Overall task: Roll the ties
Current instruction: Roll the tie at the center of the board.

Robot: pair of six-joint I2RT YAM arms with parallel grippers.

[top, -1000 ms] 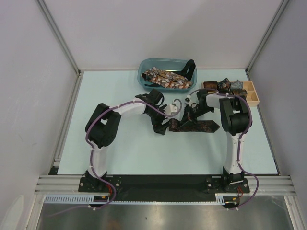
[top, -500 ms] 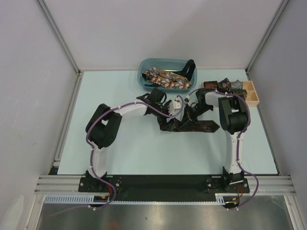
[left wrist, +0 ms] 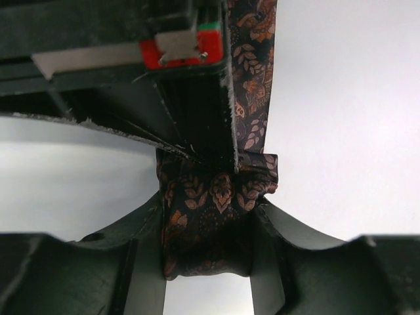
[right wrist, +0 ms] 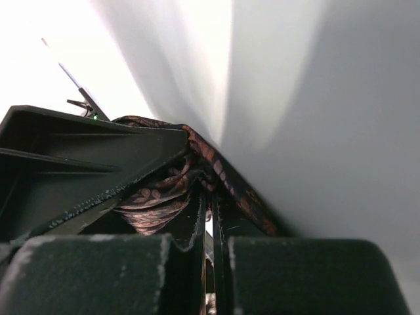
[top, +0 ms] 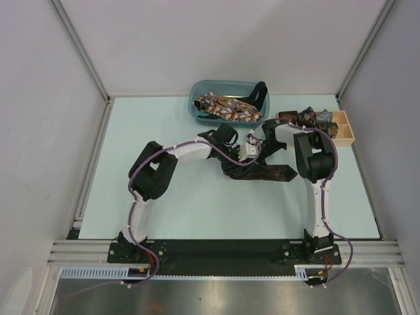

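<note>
Dark brown leaf-print tie (left wrist: 203, 246), coiled end pinched in the left hand (left wrist: 210, 210), strip in the tight-pressed right hand (right wrist: 209, 197).

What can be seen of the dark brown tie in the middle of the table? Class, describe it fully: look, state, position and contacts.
The dark brown tie is a narrow, woven-looking fabric strip printed with small orange-brown leaves and flowers. One end is wound into a small loose coil. The rest lies flat on the pale table, running off to the right. The left gripper clasps the coil from both sides, and the shut right gripper appears to pinch the fabric right beside the coil.
</note>
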